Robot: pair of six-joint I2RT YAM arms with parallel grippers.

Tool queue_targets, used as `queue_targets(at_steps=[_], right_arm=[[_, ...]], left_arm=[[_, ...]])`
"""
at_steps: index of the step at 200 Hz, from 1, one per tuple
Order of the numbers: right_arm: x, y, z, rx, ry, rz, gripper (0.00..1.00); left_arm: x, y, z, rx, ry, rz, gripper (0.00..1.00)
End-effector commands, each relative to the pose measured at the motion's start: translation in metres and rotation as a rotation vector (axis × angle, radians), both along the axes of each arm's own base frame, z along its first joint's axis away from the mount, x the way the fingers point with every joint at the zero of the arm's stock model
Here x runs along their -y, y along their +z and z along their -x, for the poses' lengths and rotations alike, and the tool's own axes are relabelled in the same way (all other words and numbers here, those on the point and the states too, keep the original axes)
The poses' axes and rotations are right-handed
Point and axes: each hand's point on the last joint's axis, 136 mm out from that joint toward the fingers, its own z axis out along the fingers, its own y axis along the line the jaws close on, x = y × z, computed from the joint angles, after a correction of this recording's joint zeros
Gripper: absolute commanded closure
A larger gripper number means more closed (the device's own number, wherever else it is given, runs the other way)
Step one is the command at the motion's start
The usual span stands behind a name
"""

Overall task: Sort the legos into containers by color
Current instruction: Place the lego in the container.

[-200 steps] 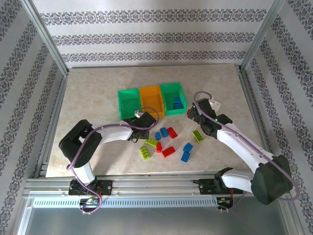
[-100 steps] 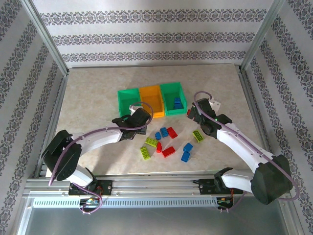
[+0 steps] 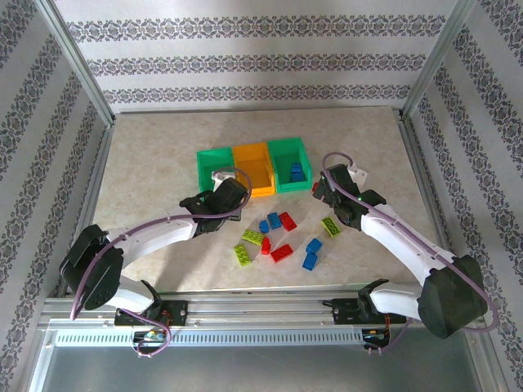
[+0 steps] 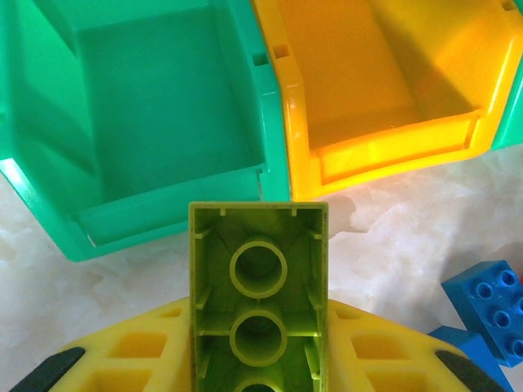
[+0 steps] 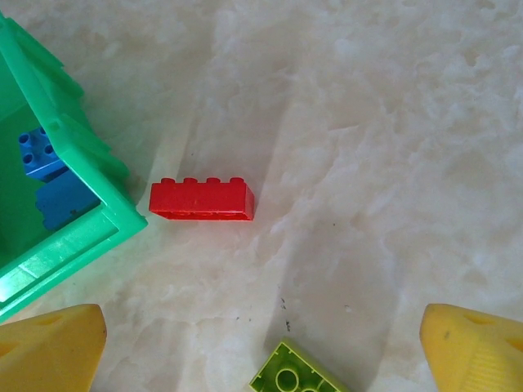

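Observation:
My left gripper (image 4: 258,347) is shut on a yellow-green lego (image 4: 258,278), held underside up just in front of the wall shared by the left green container (image 4: 167,219) and the orange container (image 4: 392,155). From above, that gripper (image 3: 222,188) sits at the near edge of those containers. My right gripper (image 5: 261,347) hangs open over bare table. A red lego (image 5: 202,200) lies ahead of it beside the right green container (image 5: 78,237), which holds blue legos (image 5: 47,175). A yellow-green lego (image 5: 296,380) lies just under the right gripper.
Loose legos lie between the arms: blue (image 3: 274,220), red (image 3: 281,252), yellow-green (image 3: 252,238) and several more. Two blue legos (image 4: 490,306) sit right of the left gripper. Metal frame rails (image 3: 88,175) border the table.
The left arm has risen at the containers' front edge, carrying the yellow-green lego. The right arm has barely moved.

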Motion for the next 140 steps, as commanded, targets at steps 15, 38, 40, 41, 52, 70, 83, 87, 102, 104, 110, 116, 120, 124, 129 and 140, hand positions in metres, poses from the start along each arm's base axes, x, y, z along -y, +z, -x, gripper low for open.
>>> queue_targets(at_steps=[15, 38, 40, 41, 52, 70, 83, 87, 102, 104, 110, 116, 120, 124, 129, 140], right_arm=[[0.001, 0.003, -0.006, 0.016, -0.021, -0.017, 0.02], [0.000, 0.002, -0.006, 0.014, -0.018, -0.020, 0.02], [0.000, 0.002, -0.006, 0.014, -0.019, -0.019, 0.02], [0.000, 0.002, -0.006, 0.014, -0.019, -0.019, 0.02], [0.000, 0.002, -0.005, 0.014, -0.018, -0.019, 0.02], [0.000, 0.003, -0.005, 0.017, -0.017, -0.021, 0.02], [0.000, 0.003, -0.005, 0.017, -0.017, -0.022, 0.02], [0.000, 0.003, -0.005, 0.018, -0.017, -0.022, 0.02], [0.001, 0.003, -0.004, 0.019, -0.020, -0.024, 0.02], [0.000, 0.003, -0.004, 0.019, -0.020, -0.025, 0.02], [0.000, 0.002, -0.004, 0.018, -0.020, -0.025, 0.02], [0.001, 0.003, -0.004, 0.017, -0.020, -0.025, 0.02], [0.000, 0.003, -0.004, 0.018, -0.019, -0.026, 0.01], [0.000, 0.003, -0.004, 0.018, -0.019, -0.026, 0.02], [0.001, 0.003, -0.003, 0.016, -0.020, -0.024, 0.02], [0.001, 0.003, -0.003, 0.018, -0.021, -0.024, 0.02]], left_arm=[[-0.019, 0.019, -0.015, 0.049, 0.040, -0.042, 0.87], [-0.028, 0.026, -0.028, 0.069, 0.069, -0.036, 0.87], [-0.029, 0.027, -0.029, 0.071, 0.072, -0.035, 0.87], [-0.030, 0.028, -0.030, 0.073, 0.074, -0.034, 0.87], [-0.035, 0.031, -0.037, 0.077, 0.086, -0.031, 0.87], [-0.042, 0.032, -0.050, 0.068, 0.098, -0.031, 0.87], [-0.047, 0.034, -0.060, 0.064, 0.108, -0.040, 0.86], [-0.048, 0.033, -0.063, 0.063, 0.113, -0.042, 0.86], [-0.053, 0.031, -0.074, 0.054, 0.123, -0.049, 0.86], [-0.054, 0.031, -0.076, 0.053, 0.126, -0.047, 0.86], [-0.055, 0.030, -0.080, 0.047, 0.130, -0.047, 0.86], [-0.056, 0.028, -0.085, 0.043, 0.133, -0.046, 0.85], [-0.056, 0.028, -0.088, 0.042, 0.134, -0.046, 0.85], [-0.056, 0.026, -0.090, 0.040, 0.135, -0.049, 0.85], [-0.057, 0.026, -0.093, 0.039, 0.137, -0.051, 0.85], [-0.060, 0.022, -0.100, 0.029, 0.148, -0.055, 0.84]])
